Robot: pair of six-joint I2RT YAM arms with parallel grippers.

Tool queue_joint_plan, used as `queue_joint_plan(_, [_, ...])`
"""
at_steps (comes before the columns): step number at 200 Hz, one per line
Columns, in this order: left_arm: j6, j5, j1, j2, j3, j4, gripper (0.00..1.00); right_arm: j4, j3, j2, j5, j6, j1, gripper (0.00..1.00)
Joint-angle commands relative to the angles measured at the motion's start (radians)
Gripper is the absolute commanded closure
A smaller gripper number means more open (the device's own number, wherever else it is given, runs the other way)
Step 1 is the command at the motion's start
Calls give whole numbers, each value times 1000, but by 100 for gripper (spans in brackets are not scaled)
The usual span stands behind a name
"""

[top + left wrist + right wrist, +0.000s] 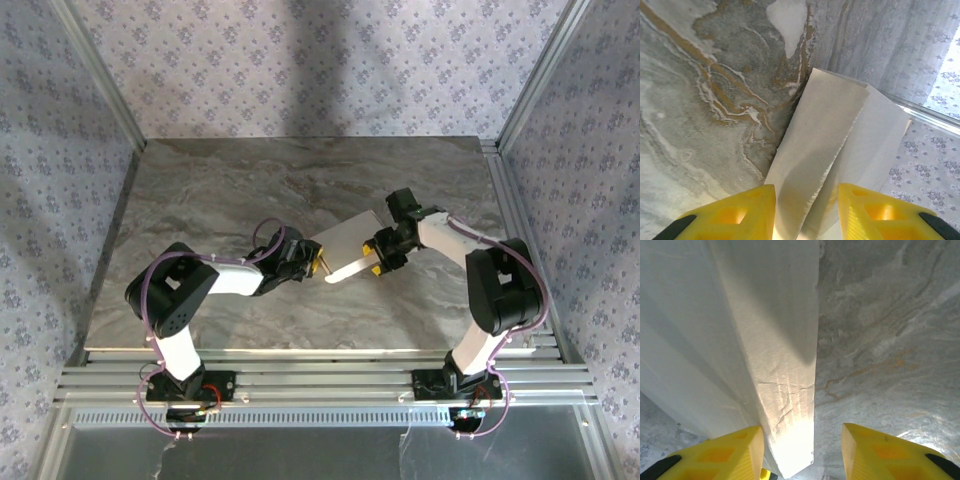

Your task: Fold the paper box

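Observation:
The paper box (348,238) is a pale grey cardboard sheet lying mid-table between both arms, with a bright white flap (350,270) sticking out toward the near edge. My left gripper (320,263) is at its left corner. In the left wrist view the folded panels of the paper box (825,130) fill the gap between the yellow fingers of the left gripper (806,192), whose jaws stand apart. My right gripper (378,262) is at the box's right side. Its jaws (802,432) are open: the creased flap (785,390) rests against the left finger, with bare table before the right one.
The marble-patterned table (250,190) has free room to the left, behind and in front of the box. Aluminium frame rails (300,385) run along the near edge, and patterned walls close in the sides and back.

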Motion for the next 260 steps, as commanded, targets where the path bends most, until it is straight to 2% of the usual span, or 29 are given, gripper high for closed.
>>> queue_joint_plan(1, [15,13,6,22,26,-30,63,7,-9,38,21,-32,2,56])
queue_joint_plan(53, [24,34,6,32,40,-39,64,15,-9,83,29,-55,6,65])
queue_joint_plan(85, [31,43,5,24,42,-61,71,8,14,76,42,-57,12,67])
queue_joint_plan(100, [39,45,6,12,42,-79,73,8,19,80,40,-56,12,72])
queue_joint_plan(178, [83,73,10,-25,60,-220,77,18,29,85,36,-47,17,72])
queue_joint_plan(223, [119,75,7,-74,92,-320,64,22,35,88,33,-42,16,73])
queue_joint_plan(260, [178,65,-3,-123,132,-439,60,24,39,89,32,-42,18,73])
